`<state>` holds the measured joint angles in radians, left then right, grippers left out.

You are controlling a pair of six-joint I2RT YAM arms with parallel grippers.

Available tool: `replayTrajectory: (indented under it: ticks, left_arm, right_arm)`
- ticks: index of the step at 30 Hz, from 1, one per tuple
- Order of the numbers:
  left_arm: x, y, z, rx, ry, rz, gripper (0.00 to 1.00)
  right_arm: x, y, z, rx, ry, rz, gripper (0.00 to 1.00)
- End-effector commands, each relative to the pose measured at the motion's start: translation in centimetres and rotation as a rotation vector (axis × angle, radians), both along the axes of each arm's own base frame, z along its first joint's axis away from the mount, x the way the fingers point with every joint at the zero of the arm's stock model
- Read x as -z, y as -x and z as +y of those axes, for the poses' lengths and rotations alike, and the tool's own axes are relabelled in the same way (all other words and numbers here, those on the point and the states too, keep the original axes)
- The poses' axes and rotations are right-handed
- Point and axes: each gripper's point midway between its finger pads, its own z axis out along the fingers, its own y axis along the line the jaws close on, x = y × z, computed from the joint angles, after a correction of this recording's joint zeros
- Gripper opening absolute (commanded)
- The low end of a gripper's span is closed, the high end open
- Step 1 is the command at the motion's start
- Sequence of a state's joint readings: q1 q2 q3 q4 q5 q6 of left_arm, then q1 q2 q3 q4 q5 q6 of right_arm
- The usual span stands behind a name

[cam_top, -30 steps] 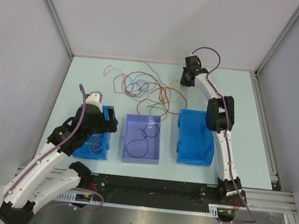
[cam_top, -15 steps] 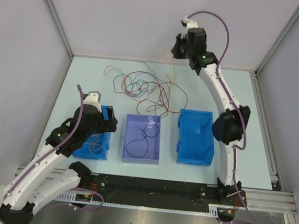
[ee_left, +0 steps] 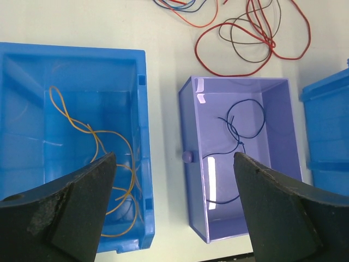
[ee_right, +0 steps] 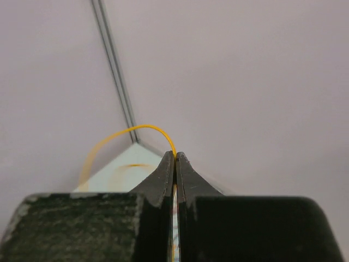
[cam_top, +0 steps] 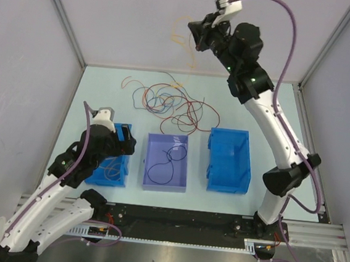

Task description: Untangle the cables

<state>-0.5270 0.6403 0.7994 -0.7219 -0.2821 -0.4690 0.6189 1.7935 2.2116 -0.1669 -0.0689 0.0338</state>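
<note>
Orange-tan wire [ee_right: 131,130] is pinched between the right gripper [ee_right: 175,158], whose two jaws are pressed together with only the strand between them. From the tips the wire arcs up and over to the left. In the overhead view this gripper [cam_top: 195,35] is held high in front of the back wall [cam_top: 142,16], above the far edge of the bench [cam_top: 104,93]. The held wire [cam_top: 182,40] shows there as a faint, blurred orange line dropping toward the far edge. Whether its lower end touches the pile cannot be made out.

The left gripper [ee_left: 174,164] is spread wide with nothing between its fingers [ee_left: 82,202]. It hangs over the left side of the bench. From above, it [cam_top: 126,143] sits over the left blue bin [cam_top: 105,179].

An orange wire [ee_left: 92,134] lies looped inside the left blue bin. A dark wire [ee_left: 245,128] lies in a loose loop in the purple bin [cam_top: 164,186]. The right blue bin [cam_top: 228,161] stands to the right of the purple one, toward the near edge.

The tangle of cables [cam_top: 171,103], red, dark and orange loops overlapping, lies on the bench beyond the bins, toward the middle of the far edge. Its nearest red loops [ee_left: 251,33] end just short of the purple bin's far rim.
</note>
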Motion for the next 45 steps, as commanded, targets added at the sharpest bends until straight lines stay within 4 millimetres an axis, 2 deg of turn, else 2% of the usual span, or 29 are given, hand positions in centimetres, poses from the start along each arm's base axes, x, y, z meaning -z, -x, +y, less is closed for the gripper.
replayTrajectory:
  ticks: [1, 3, 7, 11, 13, 14, 16, 17, 18, 20, 22, 23, 25, 26, 32, 34, 36, 37, 38, 40, 41, 45]
  left_arm:
    - [-2.2, -0.1, -0.1, 0.022, 0.026, -0.072, 0.94]
    - [-3.8, -0.3, -0.4, 0.033, 0.046, -0.105, 0.94]
    - [-7.1, -0.9, -0.9, 0.064, 0.053, -0.192, 0.94]
    - [-12.0, -2.3, -0.9, 0.060, 0.048, -0.313, 0.96]
    - [-13.6, -3.0, -0.8, 0.046, 0.034, -0.349, 0.97]
    - [-15.4, -3.4, -1.0, 0.045, 0.044, -0.384, 0.96]
    - [-17.2, -4.0, -1.2, 0.053, 0.032, -0.422, 0.92]
    - [-19.1, -3.9, -1.1, 0.055, 0.040, -0.459, 0.91]
    - [-19.7, -4.4, -1.4, 0.063, 0.031, -0.466, 0.90]
    - [-22.7, -4.3, -1.6, 0.096, 0.019, -0.537, 0.90]
    - [-24.0, -4.7, -1.8, 0.122, -0.026, -0.568, 0.87]
    - [-25.7, -4.2, -1.9, 0.139, -0.017, -0.604, 0.86]
    - [-26.3, -4.3, -2.5, 0.192, -0.051, -0.613, 0.85]
    - [-27.6, -3.8, -3.0, 0.234, -0.042, -0.638, 0.85]
    - [-29.6, -2.5, -4.3, 0.352, -0.006, -0.657, 0.86]
    - [-30.1, -1.1, -5.7, 0.466, 0.041, -0.652, 0.86]
    - [-29.9, -0.8, -6.5, 0.520, 0.069, -0.627, 0.88]
    - [-30.2, 0.1, -7.0, 0.566, 0.090, -0.621, 0.88]
    - [-30.1, 0.1, -7.4, 0.585, 0.100, -0.605, 0.86]
    - [-29.9, 0.7, -7.8, 0.629, 0.128, -0.579, 0.85]
    - [-29.8, 0.8, -8.0, 0.642, 0.132, -0.571, 0.85]
    - [-27.5, 0.4, -9.6, 0.724, 0.159, -0.507, 0.81]
  right_arm:
    - [10.0, -3.1, 2.4, 0.016, 0.129, 0.232, 0.00]
    - [10.8, -2.5, 3.1, -0.004, 0.144, 0.253, 0.00]
    - [10.3, -0.6, 4.1, -0.048, 0.159, 0.232, 0.00]
    - [9.5, 1.3, 5.3, -0.094, 0.166, 0.209, 0.00]
    - [9.0, 2.5, 6.0, -0.130, 0.168, 0.194, 0.00]
    - [9.3, 2.8, 6.3, -0.141, 0.181, 0.191, 0.00]
    - [9.0, 3.6, 6.7, -0.162, 0.190, 0.178, 0.00]
    - [9.3, 4.2, 7.2, -0.179, 0.210, 0.168, 0.00]
    - [9.3, 4.6, 7.4, -0.195, 0.222, 0.158, 0.00]
    - [9.9, 5.4, 7.8, -0.240, 0.247, 0.151, 0.00]
    - [10.4, 6.0, 8.0, -0.271, 0.262, 0.151, 0.00]
    - [10.4, 6.4, 8.0, -0.292, 0.267, 0.146, 0.00]
    - [11.0, 6.8, 8.1, -0.320, 0.285, 0.144, 0.00]
    - [11.0, 7.4, 8.3, -0.353, 0.287, 0.137, 0.00]
    - [11.5, 10.3, 8.5, -0.541, 0.321, 0.105, 0.00]
    - [11.8, 10.5, 8.0, -0.584, 0.329, 0.100, 0.00]
    - [11.8, 11.8, 7.5, -0.690, 0.326, 0.100, 0.00]
    - [11.8, 11.4, 6.7, -0.707, 0.321, 0.107, 0.00]
    - [11.6, 12.5, 6.1, -0.794, 0.308, 0.117, 0.00]
    - [11.5, 11.8, 4.4, -0.827, 0.287, 0.142, 0.00]
    - [11.5, 12.6, 3.9, -0.889, 0.277, 0.155, 0.00]
    - [11.2, 13.7, 2.4, -0.935, 0.282, 0.135, 0.00]
